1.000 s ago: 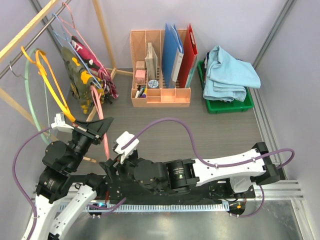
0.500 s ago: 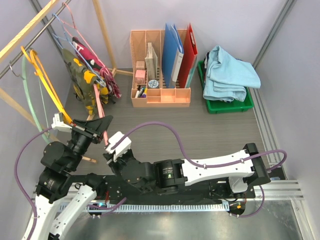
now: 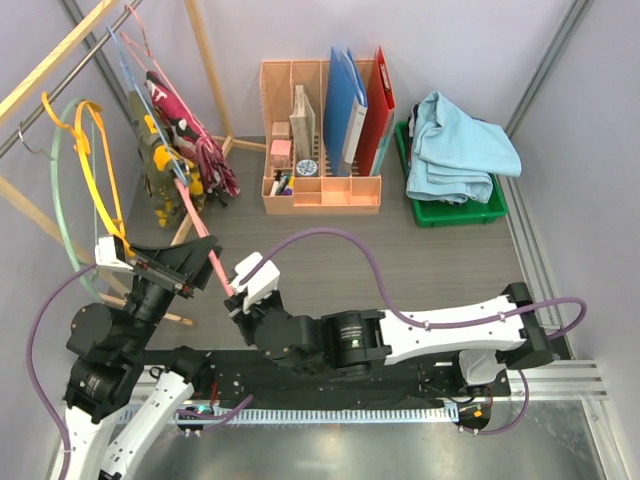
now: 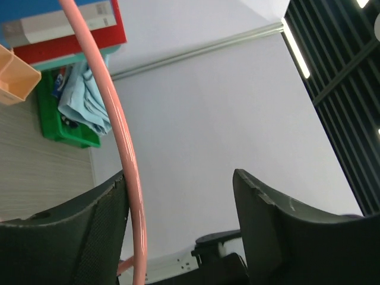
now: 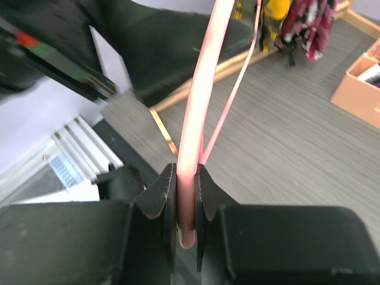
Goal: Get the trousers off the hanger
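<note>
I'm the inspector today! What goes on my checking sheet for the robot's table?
Surface: grey wood-grain table.
Job's things: camouflage trousers hang up; light blue trousers lie in the green bin.
Clutter: peach organizer holding folders.
Claws: right claw shut on the pink hanger; left claw open beside it.
Cables: purple cables loop above the arms.
Surroundings: wooden rack, grey walls.

Pretty sure I'm sitting in a robotics lab test cell, not anyone's home. Plain walls [image 3: 300, 30] are boxing me in, metal rails [image 3: 575, 378] are running along the surface [image 3: 440, 260] edge, purple cables [image 3: 345, 238] are looping off my arms [image 3: 440, 325], and the props are looking staged: trousers [image 3: 165, 165] hanging on a wooden rack [image 3: 207, 70], a desk organizer [image 3: 322, 192], a green bin [image 3: 460, 213].
</note>
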Controlling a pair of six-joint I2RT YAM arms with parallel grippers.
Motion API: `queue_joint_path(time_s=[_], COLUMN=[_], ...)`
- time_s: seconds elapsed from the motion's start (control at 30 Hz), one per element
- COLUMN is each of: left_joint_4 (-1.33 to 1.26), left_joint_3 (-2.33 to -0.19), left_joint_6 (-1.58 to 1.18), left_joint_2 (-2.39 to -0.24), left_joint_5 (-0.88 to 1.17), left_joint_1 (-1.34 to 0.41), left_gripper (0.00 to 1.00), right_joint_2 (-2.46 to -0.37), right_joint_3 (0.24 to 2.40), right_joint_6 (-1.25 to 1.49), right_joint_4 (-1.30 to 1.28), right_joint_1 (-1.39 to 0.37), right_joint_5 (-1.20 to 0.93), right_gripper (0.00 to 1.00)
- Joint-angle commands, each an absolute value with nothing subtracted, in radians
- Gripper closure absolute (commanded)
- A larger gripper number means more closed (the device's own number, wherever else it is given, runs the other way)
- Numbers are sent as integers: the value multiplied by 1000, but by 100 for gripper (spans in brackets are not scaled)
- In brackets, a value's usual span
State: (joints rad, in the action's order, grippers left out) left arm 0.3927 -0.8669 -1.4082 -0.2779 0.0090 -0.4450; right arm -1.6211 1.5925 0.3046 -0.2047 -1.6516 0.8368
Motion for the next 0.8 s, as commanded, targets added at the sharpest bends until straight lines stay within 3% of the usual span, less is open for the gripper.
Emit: queue_joint_path(time_s=[0.0, 0.53, 0.77], left_joint_4=[351, 477, 655], left_joint_3=[-887, -836, -854], left_joint_6=[-1375, -1178, -1121], left_joint_2=[-256, -180, -62], left_joint_5=[89, 416, 407], left_joint_1=[-449, -449, -449], left_gripper=[29, 25, 23], right_joint_2=[-1433, -892, -891], right_joint_3=[1543, 1269, 1273], right_joint_6=[379, 382, 322], right_joint_4=[-296, -620, -609], right_joint_1=[-1646, -1644, -1643], right_joint_5=[836, 562, 532], right_gripper=[99, 99, 99])
